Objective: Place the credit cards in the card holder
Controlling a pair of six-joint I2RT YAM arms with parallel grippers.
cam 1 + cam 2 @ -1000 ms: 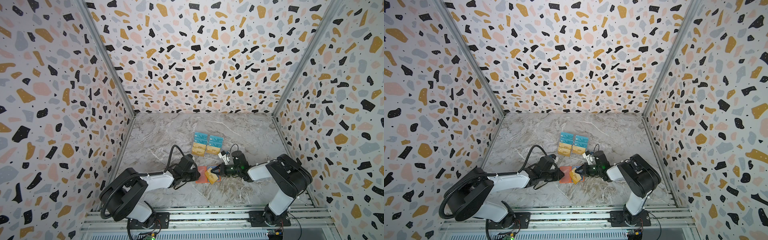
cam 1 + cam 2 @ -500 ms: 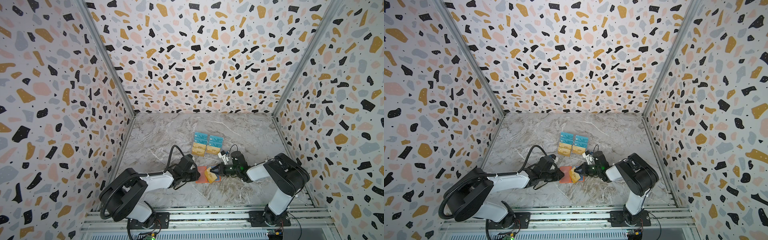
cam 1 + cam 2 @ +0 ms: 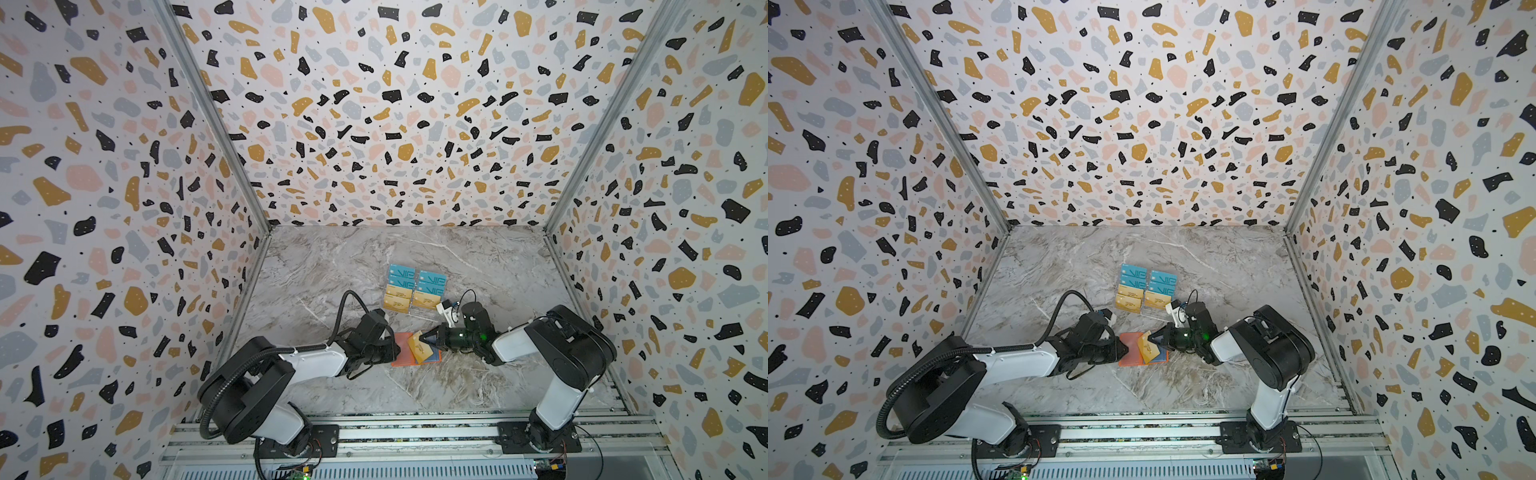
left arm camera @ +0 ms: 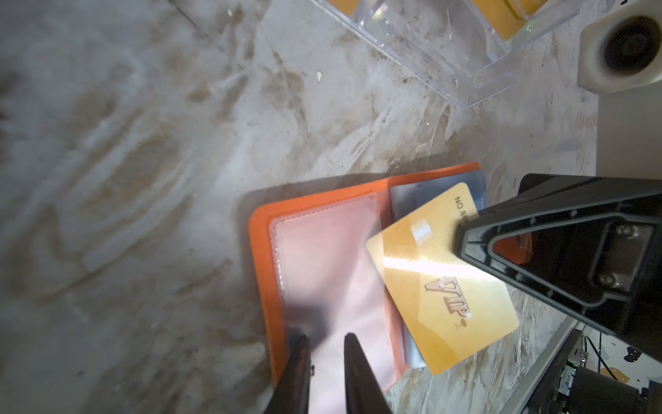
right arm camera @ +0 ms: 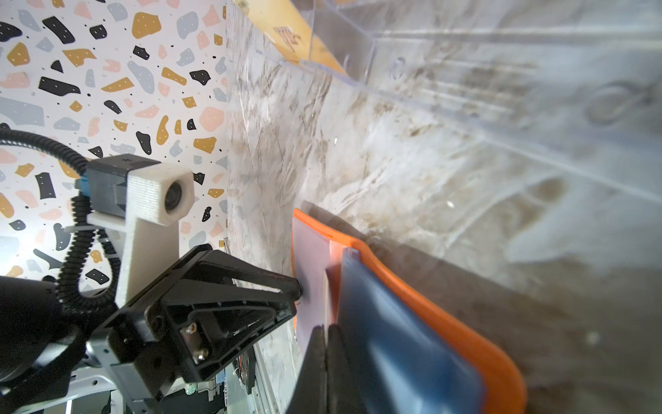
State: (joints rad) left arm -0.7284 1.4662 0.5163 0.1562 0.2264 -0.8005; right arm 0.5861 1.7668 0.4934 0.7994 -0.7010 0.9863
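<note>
- Gold VIP card (image 4: 440,294), pinched by right gripper (image 5: 325,337), angled over open card holder (image 4: 261,251), lower centre; uninserted.
- Left gripper (image 4: 325,338), slightly spread, pins holder.
- Other cards (image 3: 415,286) fill acrylic stand (image 4: 447,61).

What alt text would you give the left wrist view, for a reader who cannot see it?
A black right tool holds a gold plastic VIP card askew over an open orange leather-like card holder on a marble table. The left tool, tips slightly apart, rests on its pinkish clear sleeve; a clear acrylic stand sits nearby.
</note>
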